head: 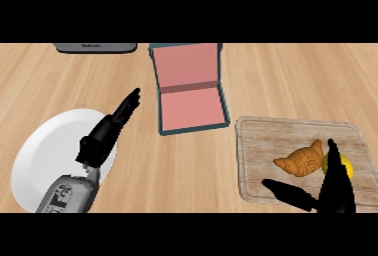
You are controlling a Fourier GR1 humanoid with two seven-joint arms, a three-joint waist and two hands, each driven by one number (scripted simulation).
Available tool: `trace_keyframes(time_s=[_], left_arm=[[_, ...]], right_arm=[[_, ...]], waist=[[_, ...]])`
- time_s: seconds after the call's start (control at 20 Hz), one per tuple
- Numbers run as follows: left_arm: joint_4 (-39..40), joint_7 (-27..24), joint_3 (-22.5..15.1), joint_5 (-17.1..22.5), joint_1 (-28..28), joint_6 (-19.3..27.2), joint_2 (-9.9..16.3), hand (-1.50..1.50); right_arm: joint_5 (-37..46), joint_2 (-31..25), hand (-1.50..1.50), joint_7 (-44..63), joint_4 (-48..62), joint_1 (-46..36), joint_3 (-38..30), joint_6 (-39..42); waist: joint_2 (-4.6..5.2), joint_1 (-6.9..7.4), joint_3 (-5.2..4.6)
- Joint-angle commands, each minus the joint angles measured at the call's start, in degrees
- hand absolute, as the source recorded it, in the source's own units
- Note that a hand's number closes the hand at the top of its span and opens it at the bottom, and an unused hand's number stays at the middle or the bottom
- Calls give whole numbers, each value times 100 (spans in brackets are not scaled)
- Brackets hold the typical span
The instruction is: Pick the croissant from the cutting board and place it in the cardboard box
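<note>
Golden croissant (301, 161) lay on the cutting board (258, 145) — your right hand (332, 187) spread open beside it, ready to grasp. Left hand (107, 132) rested open, clear of the cardboard box (190, 107).

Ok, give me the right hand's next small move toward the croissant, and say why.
Probably ease the right hand forward and down, then close around the croissant. Its fingers are straight, with the thumb apart, and nothing is held. The croissant lies on the cutting board just ahead of the thumb, beside a yellow object.
</note>
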Motion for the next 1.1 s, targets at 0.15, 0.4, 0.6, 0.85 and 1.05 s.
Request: trace_keyframes(time_s=[0.15, 0.4, 0.6, 0.85, 1.05], left_arm=[[-51, 163, 59, -220, -65, -53, -235, 0], [-51, 124, 167, -264, -56, -141, -248, 0], [-162, 189, 123, -340, 75, -68, -399, 0], [97, -111, 241, -353, 23, -287, -245, 0], [-293, 237, 271, -294, 42, -366, -259, 0]], right_arm=[[68, 140, -150, 208, 101, -38, 83, 202], [-566, -40, -150, -381, 754, -259, -474, 110], [-195, 8, -150, -67, 670, -310, -286, 316], [50, 248, -150, -110, 1481, -529, -164, -130], [-56, 248, 150, -321, 1568, -453, -234, -134]], waist=[[14, -7, 23], [16, -4, 24], [12, 1, 23], [19, 7, 23], [14, 5, 24]])
